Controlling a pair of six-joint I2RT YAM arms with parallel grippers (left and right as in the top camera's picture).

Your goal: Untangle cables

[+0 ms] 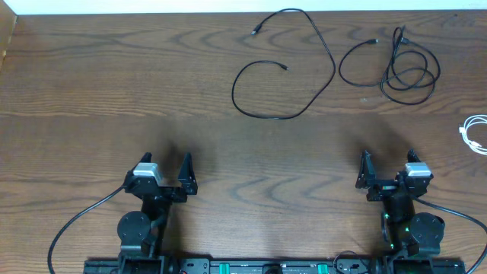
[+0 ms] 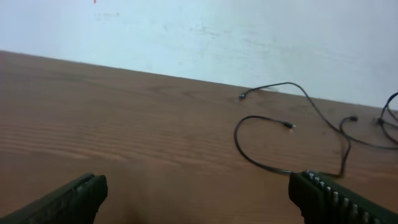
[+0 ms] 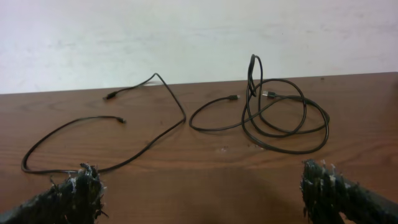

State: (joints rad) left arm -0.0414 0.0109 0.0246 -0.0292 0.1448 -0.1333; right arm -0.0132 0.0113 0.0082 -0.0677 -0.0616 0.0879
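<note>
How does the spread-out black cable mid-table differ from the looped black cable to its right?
The spread-out cable lies in one open curve, not crossing itself; the looped cable overlaps itself in several loops. The spread-out cable lies flat; the looped cable has one bend standing up off the table. Both are thin, black, with small plug ends.

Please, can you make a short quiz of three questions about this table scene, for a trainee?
1. True or false: the white cable is tangled with the coiled black cable.
2. The left gripper and the right gripper are: A) both open, holding nothing; B) both shut on a cable; C) one open, one shut.
3. Fill in: the coiled black cable lies nearer the ____ gripper.
Key: 1 false, they lie apart; 2 A; 3 right.
</note>
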